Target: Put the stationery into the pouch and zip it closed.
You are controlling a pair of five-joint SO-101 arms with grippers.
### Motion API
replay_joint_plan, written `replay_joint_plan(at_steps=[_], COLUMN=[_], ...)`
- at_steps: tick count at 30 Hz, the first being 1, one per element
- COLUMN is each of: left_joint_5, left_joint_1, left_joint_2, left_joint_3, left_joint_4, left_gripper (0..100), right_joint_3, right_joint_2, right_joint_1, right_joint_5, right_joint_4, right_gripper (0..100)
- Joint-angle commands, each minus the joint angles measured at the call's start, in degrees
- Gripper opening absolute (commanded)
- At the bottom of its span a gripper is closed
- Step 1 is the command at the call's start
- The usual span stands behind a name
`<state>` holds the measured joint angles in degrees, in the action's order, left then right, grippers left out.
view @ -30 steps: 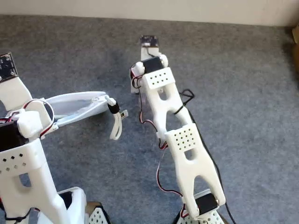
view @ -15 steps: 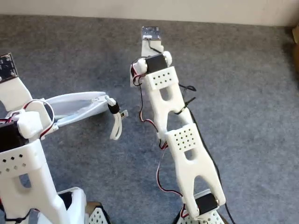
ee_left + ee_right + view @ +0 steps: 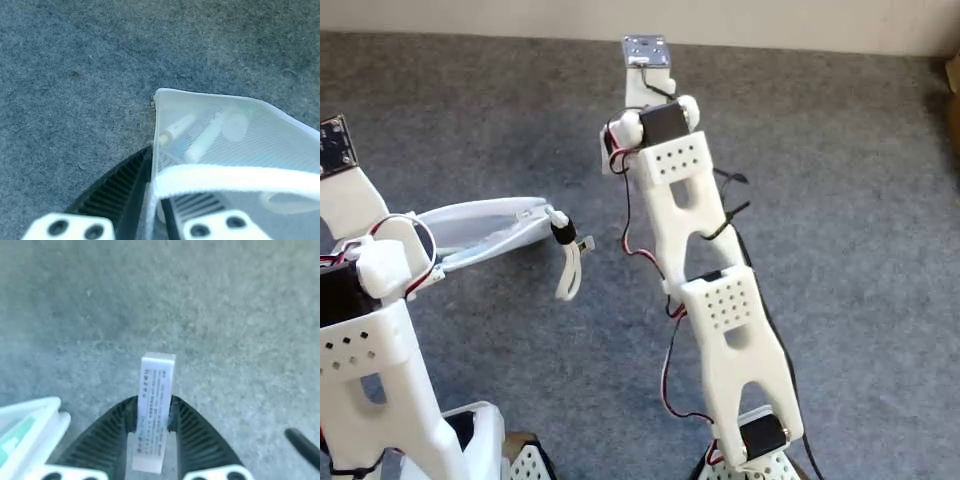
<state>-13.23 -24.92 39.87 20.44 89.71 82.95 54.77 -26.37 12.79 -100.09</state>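
Note:
The white mesh pouch (image 3: 485,232) is held up over the grey carpet with its mouth open and a white USB cable at its end. My left gripper (image 3: 155,200) is shut on the pouch's (image 3: 235,145) edge; pens and other white items show through the mesh. My right gripper (image 3: 152,415) is shut on a white eraser (image 3: 154,400), held upright above the carpet. The right arm (image 3: 670,180) stretches toward the far side of the table, right of the pouch. A corner of the pouch (image 3: 27,422) appears beside the right gripper.
Grey carpet (image 3: 840,180) covers the whole table, with open room to the right and far side. A pale wall edge (image 3: 770,35) runs along the back. A brown object (image 3: 953,90) sits at the right edge. Cables trail along the right arm.
The right arm has risen higher above the table, carrying the eraser with it. The left arm and the pouch have stayed put.

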Motion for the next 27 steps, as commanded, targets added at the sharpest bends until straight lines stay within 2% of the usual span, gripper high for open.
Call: replay_joint_plan(at_steps=[1, 9, 27], left_joint_5=[-0.6, -0.6, -0.6], left_joint_1=[-0.4, -0.4, -0.4], left_joint_2=[0.3, 0.3, 0.3], left_joint_3=[1.0, 1.0, 1.1], left_joint_4=[-1.5, -1.5, -1.5], left_gripper=[1, 1, 1], right_joint_3=[-9.1, -26.1, -29.8], right_joint_2=[-13.2, -27.6, -44.0], right_joint_1=[0.7, -0.6, -3.0], right_joint_5=[-0.7, -0.7, -0.7], right_joint_4=[-1.2, -0.9, -1.1], right_gripper=[0.4, 0.4, 0.4])
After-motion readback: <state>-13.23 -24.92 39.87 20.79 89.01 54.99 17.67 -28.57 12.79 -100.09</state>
